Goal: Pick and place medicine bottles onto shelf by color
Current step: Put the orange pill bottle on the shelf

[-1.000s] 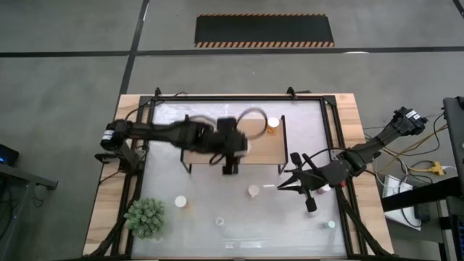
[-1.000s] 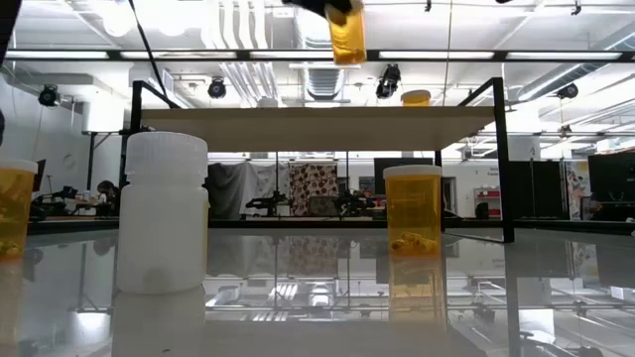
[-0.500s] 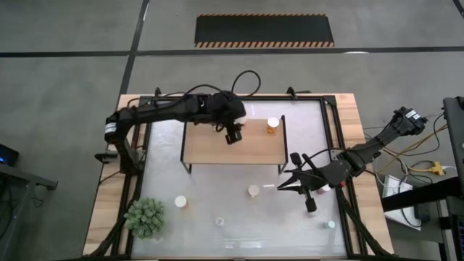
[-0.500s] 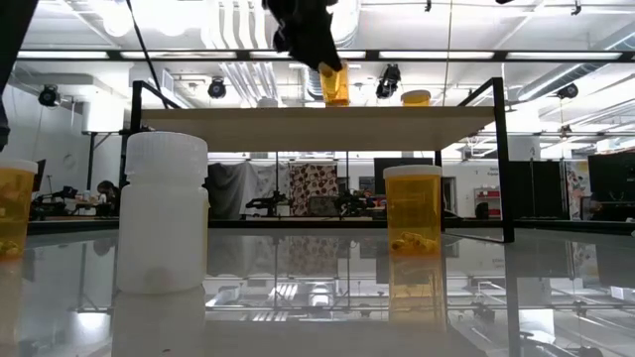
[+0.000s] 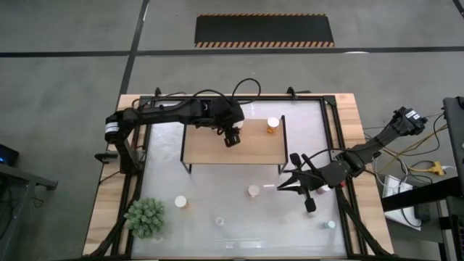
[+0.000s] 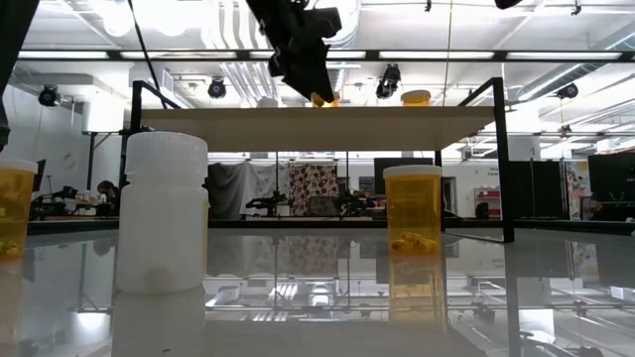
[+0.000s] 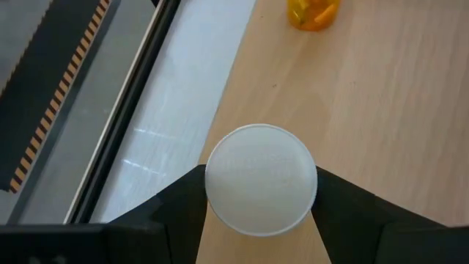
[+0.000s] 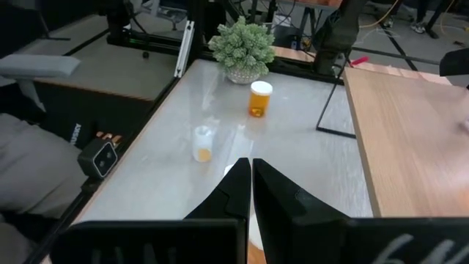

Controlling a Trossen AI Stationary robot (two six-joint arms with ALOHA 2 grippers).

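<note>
A: So, left gripper sits over the shelf, fingers clamped on a white-capped bottle. Low view shows only a sliver of orange under the fingers, right at the board's top.

B: Why there?

A: My guess: another orange bottle already stands on the shelf's far right corner. Sorting by colour, so this one goes near it, on the same board.

B: Right arm?

A: Right gripper waits over the table right of the shelf, fingers pressed together, holding nothing. An orange bottle stands just beside it, another near the plant, and two pale bottles toward the front edge.

B: Change since a second ago?

A: Then the arm was at the shelf's near edge, bottle well above the board. Now it's farther back and lowered almost onto the board. Right arm unmoved.
</note>
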